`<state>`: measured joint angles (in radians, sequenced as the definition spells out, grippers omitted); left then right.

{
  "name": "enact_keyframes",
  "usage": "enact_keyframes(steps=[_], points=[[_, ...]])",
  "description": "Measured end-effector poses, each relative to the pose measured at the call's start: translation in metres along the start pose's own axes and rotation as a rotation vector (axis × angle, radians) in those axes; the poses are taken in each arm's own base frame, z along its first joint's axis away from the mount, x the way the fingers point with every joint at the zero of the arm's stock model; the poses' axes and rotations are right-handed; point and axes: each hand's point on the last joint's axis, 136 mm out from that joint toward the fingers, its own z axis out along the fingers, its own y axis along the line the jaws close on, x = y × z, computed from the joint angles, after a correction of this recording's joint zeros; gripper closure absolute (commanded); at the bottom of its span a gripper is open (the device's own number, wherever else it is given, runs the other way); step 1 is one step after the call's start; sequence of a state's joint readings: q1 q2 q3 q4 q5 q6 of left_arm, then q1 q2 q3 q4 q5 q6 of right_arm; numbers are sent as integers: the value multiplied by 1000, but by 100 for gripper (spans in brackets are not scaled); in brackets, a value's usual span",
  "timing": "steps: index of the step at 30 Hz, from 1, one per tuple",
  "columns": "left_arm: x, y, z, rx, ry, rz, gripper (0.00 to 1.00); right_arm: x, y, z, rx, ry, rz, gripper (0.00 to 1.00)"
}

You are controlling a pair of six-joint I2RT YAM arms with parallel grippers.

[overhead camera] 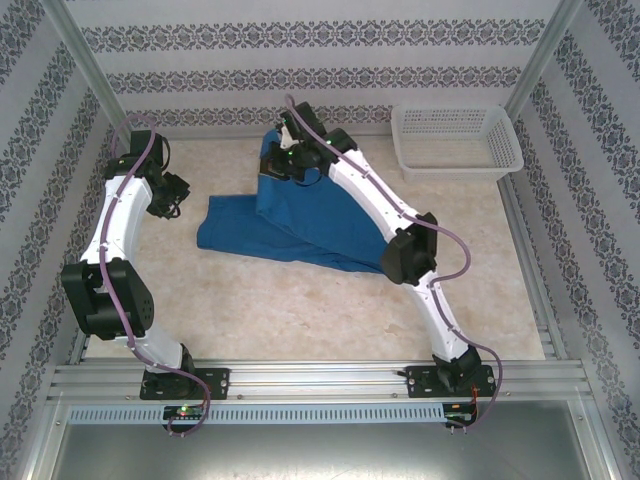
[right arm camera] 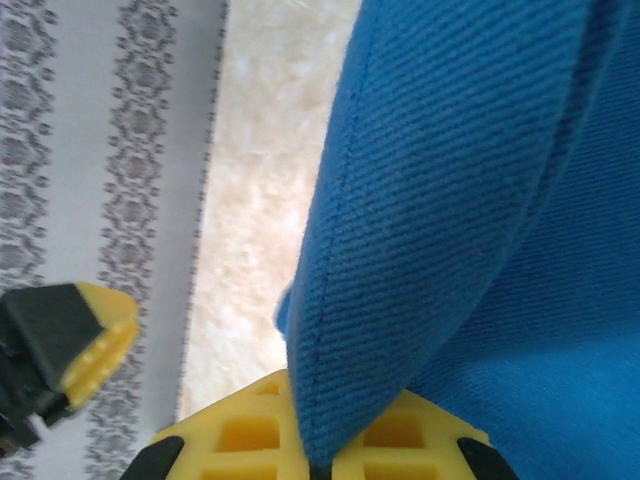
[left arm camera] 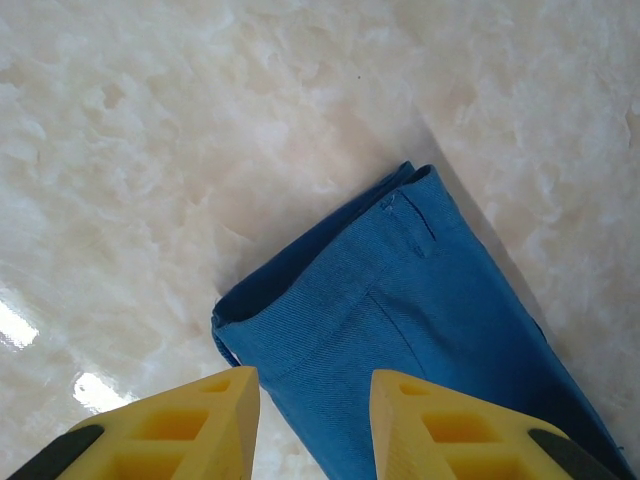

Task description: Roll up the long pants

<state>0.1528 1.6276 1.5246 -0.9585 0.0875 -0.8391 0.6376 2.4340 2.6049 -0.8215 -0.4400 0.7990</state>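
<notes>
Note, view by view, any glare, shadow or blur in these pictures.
Top external: even light, barely any shadows. Left wrist: glare patches on the table at lower left, and a soft shadow beside the long pants. Right wrist: the near cloth weave is sharp, the patterned wall slightly soft.

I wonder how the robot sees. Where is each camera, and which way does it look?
Top external: above and behind the arms, looking down at the table, the long pants and a white basket; both arms show.
Left wrist: on the left arm, looking down past the open left gripper at one end of the pants.
Right wrist: on the right arm, looking past the right gripper, shut on the pants, towards the wall.
Shared: all three see the pants.
</notes>
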Motion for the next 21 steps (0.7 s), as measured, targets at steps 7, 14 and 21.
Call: enact_keyframes(steps=[7, 14, 21], points=[[1, -1, 0, 7, 8, 7, 65, 6, 23, 28, -105, 15, 39, 100], [1, -1, 0, 7, 8, 13, 65, 21, 30, 43, -129, 52, 50, 100], [0, -1, -5, 15, -2, 17, 61, 34, 24, 61, -124, 94, 74, 52]])
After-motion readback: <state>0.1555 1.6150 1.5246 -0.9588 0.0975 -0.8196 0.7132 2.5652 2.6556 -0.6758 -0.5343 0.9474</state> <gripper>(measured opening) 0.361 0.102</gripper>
